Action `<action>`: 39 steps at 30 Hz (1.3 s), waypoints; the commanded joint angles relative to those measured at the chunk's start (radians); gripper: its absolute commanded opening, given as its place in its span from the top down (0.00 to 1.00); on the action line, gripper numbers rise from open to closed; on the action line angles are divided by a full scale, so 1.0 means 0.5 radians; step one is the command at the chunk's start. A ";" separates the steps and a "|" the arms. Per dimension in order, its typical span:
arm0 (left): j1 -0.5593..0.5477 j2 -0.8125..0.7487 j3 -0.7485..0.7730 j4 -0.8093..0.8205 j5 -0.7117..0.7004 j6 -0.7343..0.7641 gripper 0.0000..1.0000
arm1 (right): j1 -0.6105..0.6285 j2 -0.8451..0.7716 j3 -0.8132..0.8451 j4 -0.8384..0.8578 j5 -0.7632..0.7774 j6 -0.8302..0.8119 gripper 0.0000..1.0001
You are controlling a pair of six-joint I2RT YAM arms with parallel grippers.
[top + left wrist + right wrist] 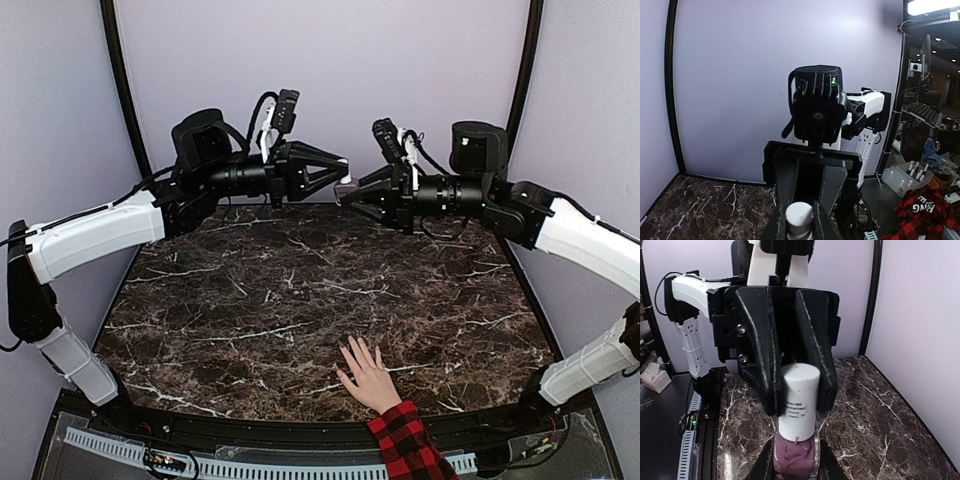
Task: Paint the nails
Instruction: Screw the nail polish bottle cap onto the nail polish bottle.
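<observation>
Purple bottle: gripped by right hand
Cap: on, pinched by left hand
Nails: painting not begun

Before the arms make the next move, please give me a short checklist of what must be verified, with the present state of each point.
1. Grip of the left gripper on the white cap: ok, shut on it.
2. Grip of the right gripper on the polish bottle: ok, shut on the glass body.
3. Cap off the bottle: not ok, it sits on the neck.
4. The hand flat on the table, fingers spread: ok.
5. Arms away from the hand: ok, both are raised at the far side.
6. Whether the nails are bare or painted: cannot tell, too small.
</observation>
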 commanded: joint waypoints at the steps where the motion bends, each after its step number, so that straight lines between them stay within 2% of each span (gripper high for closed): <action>1: -0.042 0.010 0.046 0.026 0.309 -0.054 1.00 | 0.018 -0.023 0.052 0.232 -0.507 -0.026 1.00; 9: -0.043 0.071 0.066 0.139 0.581 -0.148 1.00 | 0.000 0.002 0.099 0.332 -0.883 0.032 1.00; 19: -0.060 0.197 0.077 0.493 0.880 -0.426 1.00 | -0.022 0.093 0.150 0.752 -1.352 0.420 1.00; 22: -0.063 0.227 0.085 0.573 0.922 -0.494 1.00 | -0.022 0.128 0.158 0.876 -1.431 0.529 1.00; 28: -0.062 0.224 0.100 0.505 0.894 -0.444 1.00 | -0.024 0.111 0.155 0.811 -1.391 0.485 1.00; 30: -0.052 0.203 0.109 0.422 0.843 -0.394 0.94 | -0.031 0.102 0.156 0.702 -1.328 0.413 1.00; 35: 0.034 0.081 0.009 0.371 0.646 -0.373 0.62 | -0.065 0.029 0.101 0.407 -0.960 0.206 1.00; 37: 0.096 -0.003 -0.087 0.459 0.532 -0.427 0.53 | -0.071 -0.019 0.040 0.340 -0.729 0.105 1.00; 39: 0.152 -0.094 -0.180 0.529 0.433 -0.485 0.49 | -0.072 -0.054 -0.003 0.272 -0.495 0.073 1.00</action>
